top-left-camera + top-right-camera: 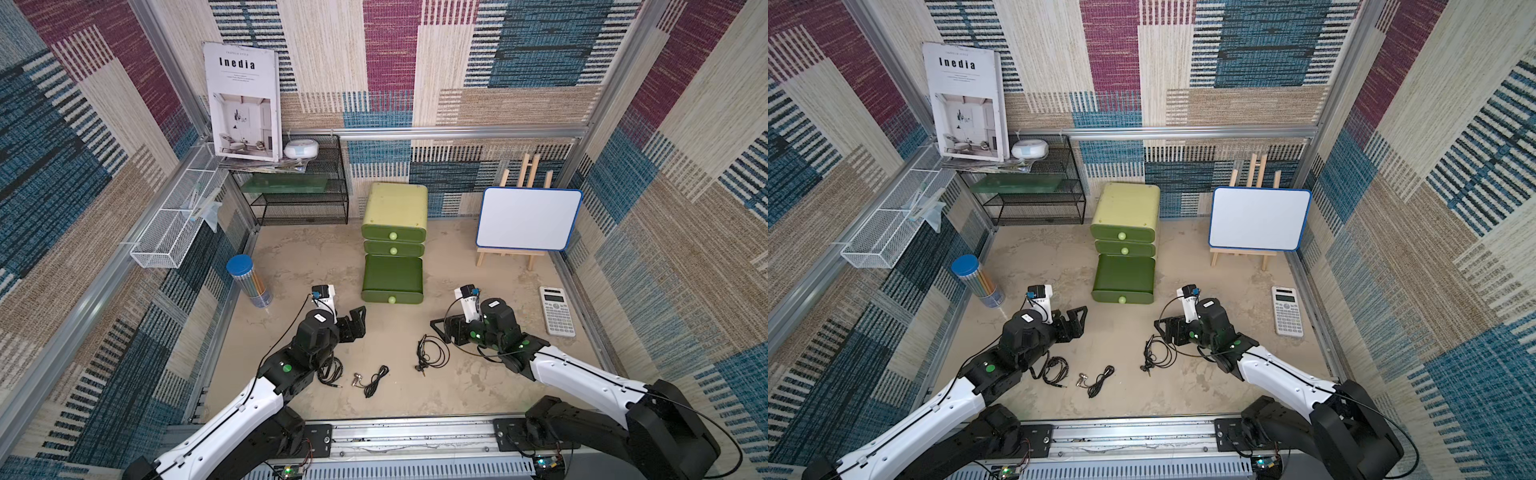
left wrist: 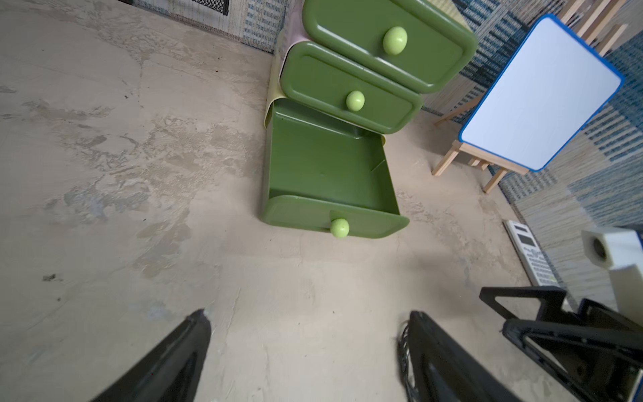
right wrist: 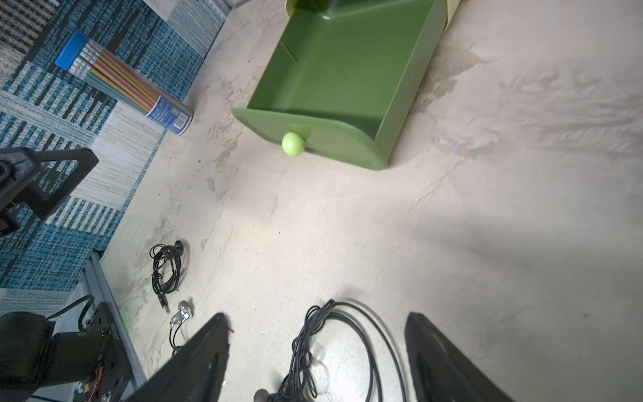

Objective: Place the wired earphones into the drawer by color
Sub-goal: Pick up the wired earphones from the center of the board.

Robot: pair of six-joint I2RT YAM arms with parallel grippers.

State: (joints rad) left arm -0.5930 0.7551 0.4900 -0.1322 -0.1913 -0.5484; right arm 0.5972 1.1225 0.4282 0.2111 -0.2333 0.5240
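Three bundles of black wired earphones lie on the table in both top views: one point(image 1: 330, 370) beside the left arm, one with silver earbuds point(image 1: 374, 380) in the middle, one point(image 1: 432, 353) by the right gripper. The green drawer unit's bottom drawer point(image 1: 392, 276) is pulled out and empty point(image 2: 323, 167). My left gripper point(image 2: 309, 313) is open over bare table in front of the drawer. My right gripper point(image 3: 318, 316) is open, its fingers still well above the table, near a black earphone bundle point(image 3: 313, 341) without touching it. The two other earphone bundles point(image 3: 167, 264) point(image 3: 182, 313) lie further off.
A tube of pencils point(image 1: 249, 282) stands at the left edge. A calculator point(image 1: 557, 311) lies at the right. A whiteboard on a wooden easel point(image 1: 528, 218) stands at the back right, a black mesh shelf point(image 1: 299, 191) at the back left.
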